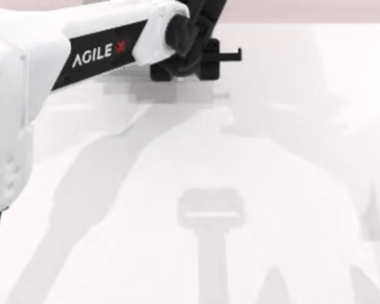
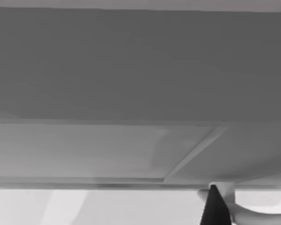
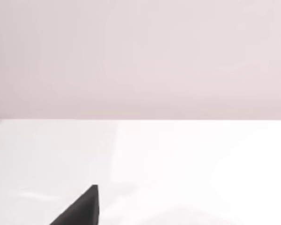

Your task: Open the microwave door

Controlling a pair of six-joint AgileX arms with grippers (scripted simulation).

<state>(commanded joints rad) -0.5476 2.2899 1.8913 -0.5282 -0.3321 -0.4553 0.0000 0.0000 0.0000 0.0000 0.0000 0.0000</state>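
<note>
Microwave: seen only in left wrist view, very close; flat matte grey metallic body fills most of that frame. Microwave door: lighter grey flat panel with a raised frame line; a pale curved bar lies just beside its edge. Left gripper, dark and angular, sits near the microwave; finger opening cannot be judged. White table lies below. Right gripper: one dark fingertip visible, over the table.

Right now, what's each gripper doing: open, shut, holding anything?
Left gripper: at the top view's far edge, close against the microwave; fingers cannot be told.
Right gripper: only a dark finger tip shows over the bare table; cannot be told.
</note>
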